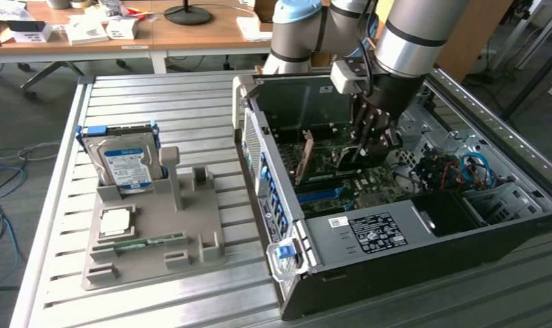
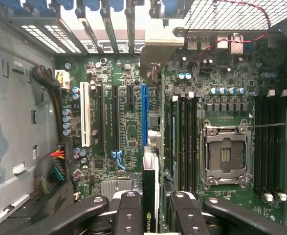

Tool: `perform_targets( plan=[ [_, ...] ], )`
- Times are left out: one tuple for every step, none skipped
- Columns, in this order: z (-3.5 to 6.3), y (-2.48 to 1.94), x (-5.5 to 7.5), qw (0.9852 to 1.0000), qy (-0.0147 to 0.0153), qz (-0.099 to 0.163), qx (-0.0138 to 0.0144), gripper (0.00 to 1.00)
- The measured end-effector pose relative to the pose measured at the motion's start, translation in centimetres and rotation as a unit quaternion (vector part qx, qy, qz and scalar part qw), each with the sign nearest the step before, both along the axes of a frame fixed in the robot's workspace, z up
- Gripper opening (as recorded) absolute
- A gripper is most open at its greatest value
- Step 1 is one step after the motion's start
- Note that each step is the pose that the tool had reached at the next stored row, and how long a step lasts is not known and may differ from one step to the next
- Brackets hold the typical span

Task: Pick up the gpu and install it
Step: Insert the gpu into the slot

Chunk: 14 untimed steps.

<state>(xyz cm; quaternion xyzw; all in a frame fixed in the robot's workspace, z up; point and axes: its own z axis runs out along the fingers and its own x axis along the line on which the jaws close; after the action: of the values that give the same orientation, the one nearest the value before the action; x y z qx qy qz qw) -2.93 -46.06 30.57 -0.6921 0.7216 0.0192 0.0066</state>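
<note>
One gpu (image 2: pixel 150 178) reaches us only edge-on, a thin dark blade partly hidden between the two fingers (image 2: pixel 129 211) of the pincer (image 2: pixel 151 199), which clamps it above the motherboard (image 2: pixel 123 127) inside the open computer case (image 1: pixel 395 236). We count one hard drive (image 1: pixel 126 167) upright in a holder (image 1: pixel 148 229) on the desk (image 1: pixel 167 102).

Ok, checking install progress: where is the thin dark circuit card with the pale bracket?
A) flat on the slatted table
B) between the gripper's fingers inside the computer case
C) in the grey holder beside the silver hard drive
B: the thin dark circuit card stands edge-on, clamped in the gripper, over the green motherboard.
</note>
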Motion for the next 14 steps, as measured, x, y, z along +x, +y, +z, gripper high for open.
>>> perform_targets(
  plan=[
    [0.0,0.0,0.0,1.0,0.0,0.0,0.0,0.26],
    [0.0,0.0,0.0,1.0,0.0,0.0,0.0,0.26],
    [0.0,0.0,0.0,1.0,0.0,0.0,0.0,0.26],
    [0.0,0.0,0.0,1.0,0.0,0.0,0.0,0.26],
    [0.0,0.0,0.0,1.0,0.0,0.0,0.0,0.26],
    [-0.01,0.0,0.0,1.0,0.0,0.0,0.0,0.26],
    [-0.03,0.0,-0.01,1.0,0.0,0.0,0.0,0.26],
    [-0.08,0.0,-0.04,1.0,-0.0001,0.0,0.0002,0.26],
    [-0.14,0.0,-0.06,1.0,-0.0001,0.0,0.0002,0.26],
    [-0.22,0.0,-0.06,1.0,0.0,0.0,0.0,0.26],
    [-0.31,0.0,-0.07,1.0,0.0,0.0,0.0,0.26],
    [-0.42,0.0,-0.08,1.0,0.0,0.0,0.0001,0.26],
    [-0.5,0.0,-0.08,1.0,0.0,0.0,0.0,0.26],
    [-0.58,0.0,-0.09,1.0,0.0,0.0,0.0,0.26]
  ],
)
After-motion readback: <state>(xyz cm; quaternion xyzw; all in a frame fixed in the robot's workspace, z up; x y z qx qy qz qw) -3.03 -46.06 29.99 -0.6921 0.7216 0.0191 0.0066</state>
